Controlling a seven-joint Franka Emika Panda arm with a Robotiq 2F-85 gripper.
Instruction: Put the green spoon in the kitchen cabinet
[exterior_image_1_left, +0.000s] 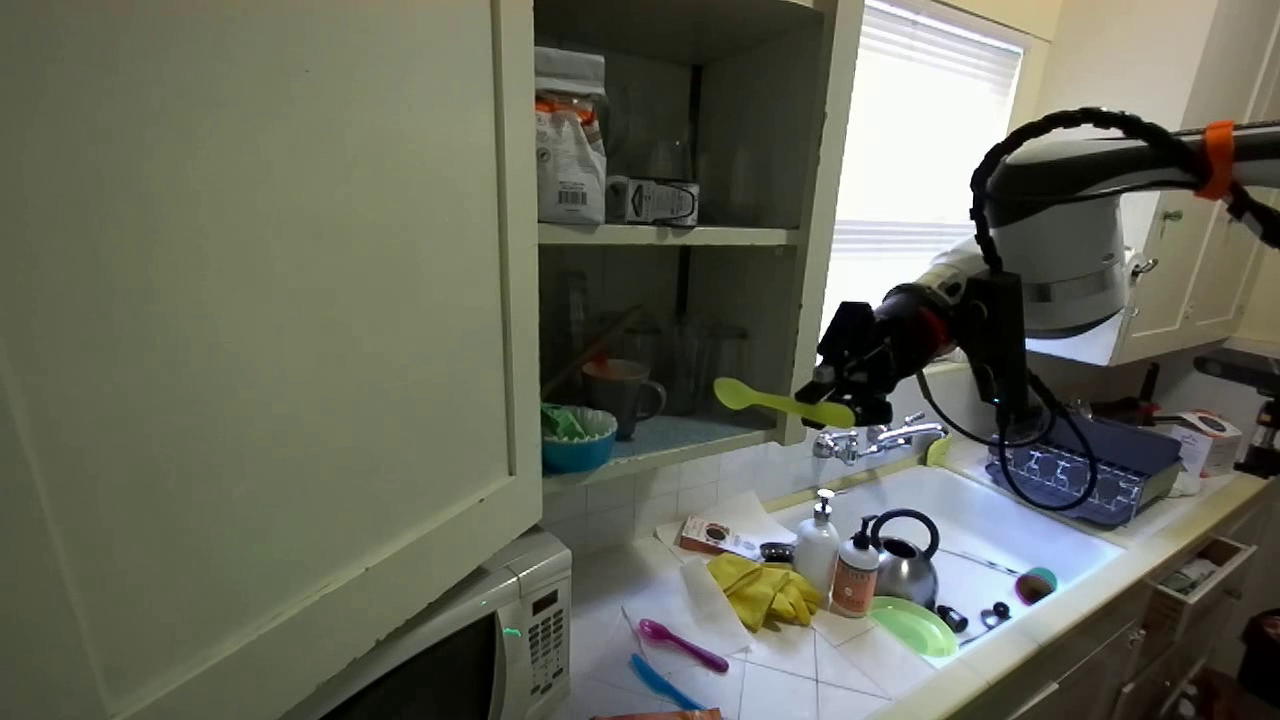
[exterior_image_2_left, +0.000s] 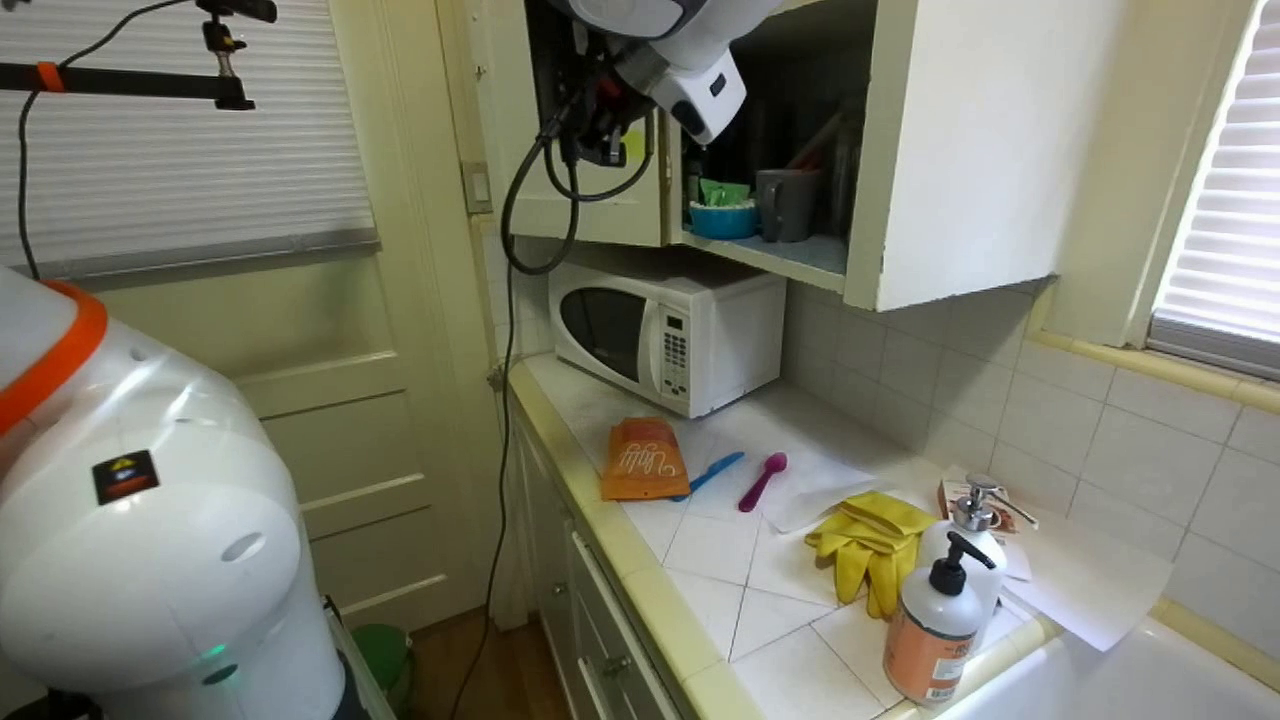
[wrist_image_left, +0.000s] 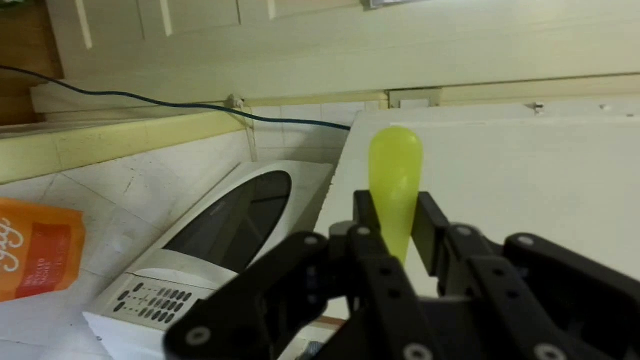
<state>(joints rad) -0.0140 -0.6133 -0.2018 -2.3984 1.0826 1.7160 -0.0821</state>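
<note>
Black fingers (wrist_image_left: 431, 227) of the tool (wrist_image_left: 398, 215) pinch the handle of the green spoon (exterior_image_1_left: 785, 403), which is in the air in front of the open kitchen cabinet (exterior_image_1_left: 825, 200). Its long axis lies roughly across the tool, with the bowl end directed to the cabinet opening; therefore, in my judgement, the coming move should go sideways, bowl first, to the lower shelf (exterior_image_1_left: 700, 432), where the grey mug (exterior_image_1_left: 610, 395) stands.

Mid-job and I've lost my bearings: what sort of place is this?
A kitchen, most likely in a home: there's a rectangular white sink, a boxy white microwave, and an off-white shelved wall cabinet standing open.
</note>
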